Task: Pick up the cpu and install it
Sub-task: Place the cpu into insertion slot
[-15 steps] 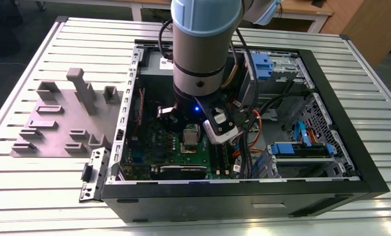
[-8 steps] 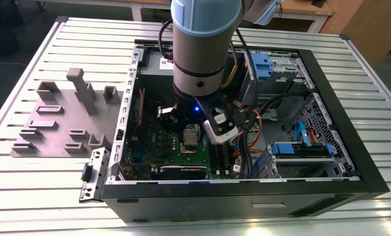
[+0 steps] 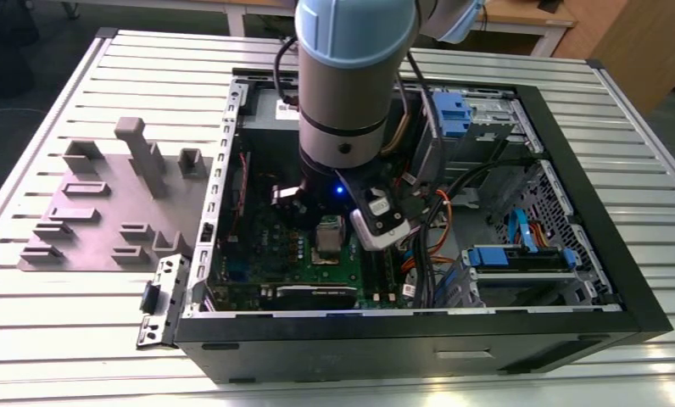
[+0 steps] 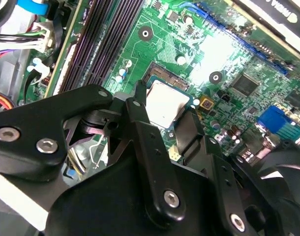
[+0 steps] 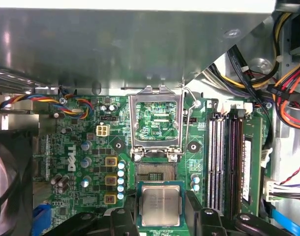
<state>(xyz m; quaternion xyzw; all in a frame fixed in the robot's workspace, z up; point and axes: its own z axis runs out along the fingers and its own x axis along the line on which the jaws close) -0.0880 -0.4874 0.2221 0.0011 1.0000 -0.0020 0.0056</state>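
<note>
First wrist view looks down on the green board (image 5: 46,147) inside the computer case (image 3: 371,356). The end effector (image 5: 161,221) is closed on the cpu (image 5: 161,204). One black finger sits against each of two opposite sides, so the cpu looks held, not let go. The second wrist view shows the same grip, with the cpu (image 4: 165,102) flat and its shiny side up.

The cpu sits just beside the open socket (image 5: 157,171). I judge it is not in the socket yet, because part of the socket's bare floor still shows past the chip. From the cpu, the socket lies straight out past the fingertips (image 5: 121,219). Past the socket comes the lifted metal frame (image 5: 134,123), so all three sit in one line. The cpu is almost square, so it has no real long side. Its edges look lined up with the socket's edges.

Counting: one arm, one end effector with two fingers, one cpu, one socket, one metal frame.

In the exterior view the case lies on the tabletop (image 3: 66,339). A grey tray (image 3: 100,220) sits beside it, on the exterior view's left.
</note>
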